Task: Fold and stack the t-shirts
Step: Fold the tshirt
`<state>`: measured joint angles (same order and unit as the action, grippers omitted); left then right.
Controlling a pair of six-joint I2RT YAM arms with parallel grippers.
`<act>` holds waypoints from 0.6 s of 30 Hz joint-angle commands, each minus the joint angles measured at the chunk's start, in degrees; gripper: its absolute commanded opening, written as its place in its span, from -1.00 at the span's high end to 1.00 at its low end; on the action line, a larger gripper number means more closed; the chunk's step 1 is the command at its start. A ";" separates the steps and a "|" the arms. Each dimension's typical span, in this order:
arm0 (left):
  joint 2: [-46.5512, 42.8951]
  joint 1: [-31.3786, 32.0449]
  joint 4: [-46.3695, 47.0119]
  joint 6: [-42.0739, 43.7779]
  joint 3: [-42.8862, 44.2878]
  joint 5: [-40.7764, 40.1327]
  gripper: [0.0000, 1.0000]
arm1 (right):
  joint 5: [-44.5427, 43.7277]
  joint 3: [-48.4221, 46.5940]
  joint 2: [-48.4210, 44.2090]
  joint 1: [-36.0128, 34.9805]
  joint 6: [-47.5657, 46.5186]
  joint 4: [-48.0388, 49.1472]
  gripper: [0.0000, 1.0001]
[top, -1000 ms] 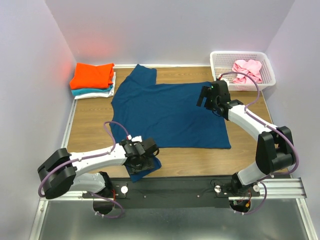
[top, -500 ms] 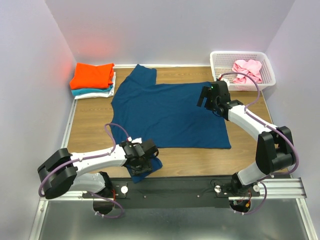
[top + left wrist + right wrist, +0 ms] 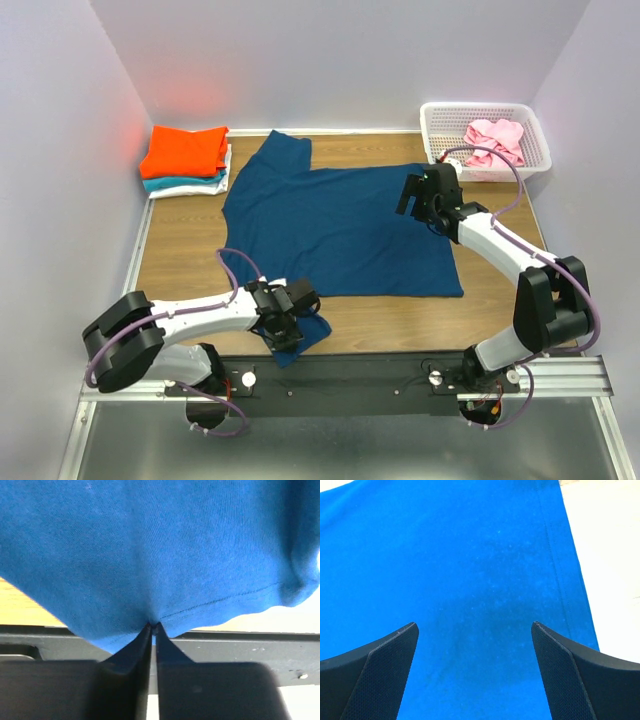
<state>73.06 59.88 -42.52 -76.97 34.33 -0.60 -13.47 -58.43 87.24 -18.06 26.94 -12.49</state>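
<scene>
left arm (image 3: 200, 312) low, jaws pinched together | right arm (image 3: 495, 238) extended forward, jaws wide apart

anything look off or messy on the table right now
Mostly the blue shirt: its near sleeve spills over the front edge of the table onto the black rail, pinched in the left hand. The pink shirt lies crumpled in the basket. The folded stack looks tidy.

place: robotics lab test cell | enclosure: plain pale walls (image 3: 330, 60) box in a wooden counter (image 3: 180, 240) on three sides | rig: left arm (image 3: 190, 318) and right arm (image 3: 500, 245), white and black, bolted to a black base plate (image 3: 370, 375) on an aluminium rail (image 3: 575, 375) | wiring: exposed purple cables (image 3: 232, 262) looped along both arms
</scene>
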 commanded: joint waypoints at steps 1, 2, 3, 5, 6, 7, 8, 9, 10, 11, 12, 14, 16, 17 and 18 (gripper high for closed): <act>4.02 0.50 2.53 -1.87 -2.69 -0.72 0.89 | -2.17 0.87 -1.28 -0.13 -0.13 0.10 -1.00; 4.20 0.50 2.18 -2.13 -2.60 -0.98 1.00 | -2.26 0.87 -1.37 -0.04 -0.13 0.10 -1.00; 4.46 0.59 2.27 -2.31 -2.51 -1.24 1.00 | -2.34 0.95 -1.46 -0.21 -0.05 0.01 -1.00; 4.81 0.68 2.27 -2.84 -2.16 -1.68 1.00 | -2.61 1.13 -1.90 -0.13 0.04 0.01 -1.00; 4.73 0.68 1.83 -3.01 -1.98 -2.47 1.00 | -2.78 1.13 -1.99 -0.13 0.13 0.10 -1.00; 4.12 0.77 1.48 -3.62 -1.29 -3.00 1.00 | -2.78 1.22 -2.08 -0.04 0.13 0.01 -1.00; 3.68 0.94 0.43 -4.24 -0.76 -3.87 1.00 | -2.70 1.22 -2.25 -0.13 0.13 0.01 -1.00; 3.06 1.12 -0.36 -4.76 0.81 -5.80 1.00 | -2.78 1.22 -2.25 -0.13 0.31 0.01 -1.00; 2.10 1.03 -1.24 -5.29 1.70 -6.95 1.00 | -2.70 1.22 -2.34 -0.13 0.22 0.01 -1.00; 1.48 1.29 -2.55 -5.38 3.62 -9.48 1.00 | -2.35 1.30 -2.60 -0.04 0.48 0.01 -1.00; 0.60 1.38 -2.91 -5.47 4.43 -10.29 1.00 | -2.00 1.39 -2.86 -0.13 0.83 0.01 -1.00; -0.19 1.38 -3.53 -5.47 5.66 -12.66 1.00 | -1.91 2.44 -3.92 -0.21 2.58 -0.08 -1.00; -0.72 1.29 -4.05 -5.99 6.71 -13.98 1.00 | -3.13 3.58 -6.28 -0.13 4.78 -0.08 -1.00; -0.90 1.38 -5.19 -6.35 7.07 -15.03 1.00 | -3.66 4.46 -7.25 -0.13 7.31 -0.08 -1.00; -1.33 1.38 -6.07 -6.87 7.33 -15.39 1.00 | -4.10 6.82 -9.78 -0.13 8.47 -0.25 -1.00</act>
<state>73.71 60.99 -45.39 -81.12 39.59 -8.71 -14.46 -55.99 83.72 -18.06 29.52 -12.49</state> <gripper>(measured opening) 0.006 0.998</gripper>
